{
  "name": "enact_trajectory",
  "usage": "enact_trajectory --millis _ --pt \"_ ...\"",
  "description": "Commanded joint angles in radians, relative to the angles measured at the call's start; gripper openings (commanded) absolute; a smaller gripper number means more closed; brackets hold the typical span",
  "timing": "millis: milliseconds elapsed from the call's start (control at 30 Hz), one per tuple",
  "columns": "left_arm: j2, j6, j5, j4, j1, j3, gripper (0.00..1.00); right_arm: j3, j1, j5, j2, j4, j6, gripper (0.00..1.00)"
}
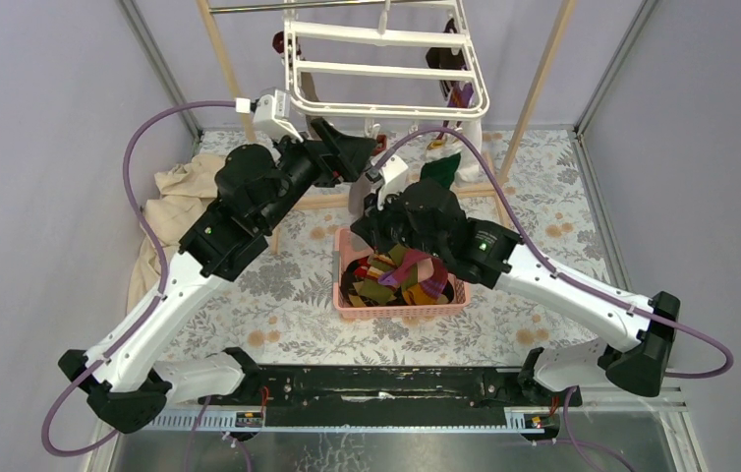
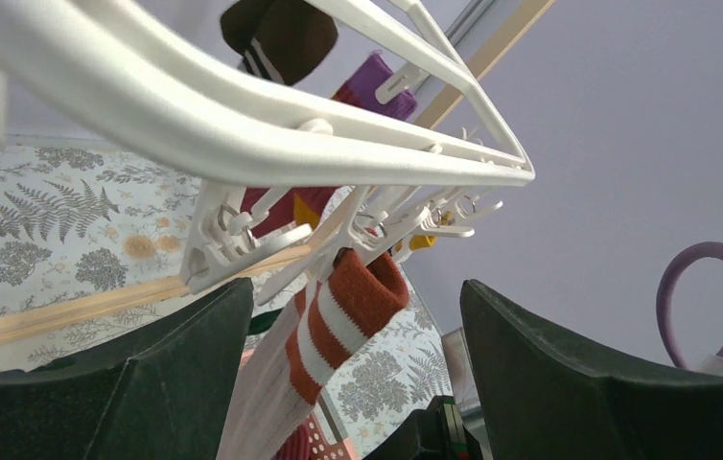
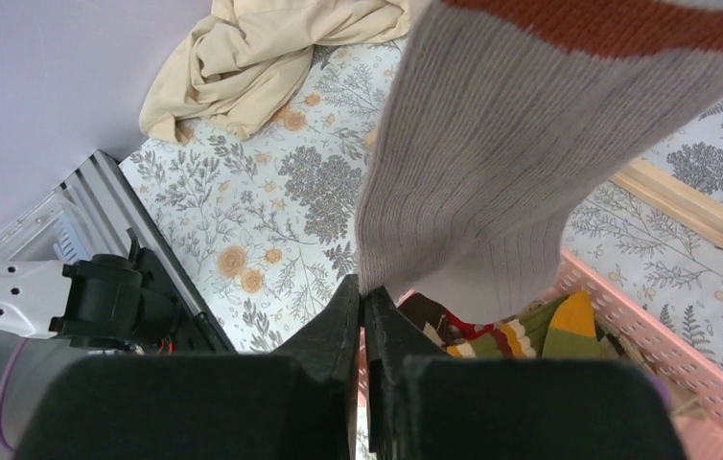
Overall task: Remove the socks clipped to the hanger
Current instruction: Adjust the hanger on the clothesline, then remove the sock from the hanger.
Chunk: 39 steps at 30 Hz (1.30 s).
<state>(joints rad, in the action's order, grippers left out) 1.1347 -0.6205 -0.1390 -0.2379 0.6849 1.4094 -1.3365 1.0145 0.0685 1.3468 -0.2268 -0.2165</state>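
The white hanger [image 1: 386, 69] hangs at the back and fills the top of the left wrist view [image 2: 243, 125]. A grey sock with an orange-and-white striped cuff [image 2: 362, 297] is clipped to it and hangs down. My left gripper [image 2: 356, 287] is open, with one finger on each side of the cuff. My right gripper [image 3: 361, 287] is shut on the lower edge of the same grey sock [image 3: 492, 172], above the basket. Brown [image 2: 281, 34], purple [image 2: 372, 77] and maroon [image 2: 276, 206] socks also hang from the hanger.
A pink basket [image 1: 396, 313] holding several loose socks stands mid-table below the right gripper; it also shows in the right wrist view [image 3: 664, 307]. A beige cloth [image 1: 175, 197] lies at the left. The wooden pole frame [image 1: 534, 88] holds up the hanger.
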Motion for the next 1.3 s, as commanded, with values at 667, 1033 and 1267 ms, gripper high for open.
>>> enact_trajectory --millis 667,1033,1267 --pt "0.162 0.235 -0.078 0.13 0.133 0.147 0.83 0.034 0.004 -0.063 -0.199 -0.057 -0.036 0.0" --pt "0.188 0.267 -0.027 0.191 0.134 0.147 0.81 0.013 0.004 -0.066 -0.218 -0.108 -0.021 0.0" --pt "0.209 0.294 -0.007 0.236 0.134 0.144 0.8 0.022 0.005 -0.092 -0.226 -0.117 -0.019 0.0"
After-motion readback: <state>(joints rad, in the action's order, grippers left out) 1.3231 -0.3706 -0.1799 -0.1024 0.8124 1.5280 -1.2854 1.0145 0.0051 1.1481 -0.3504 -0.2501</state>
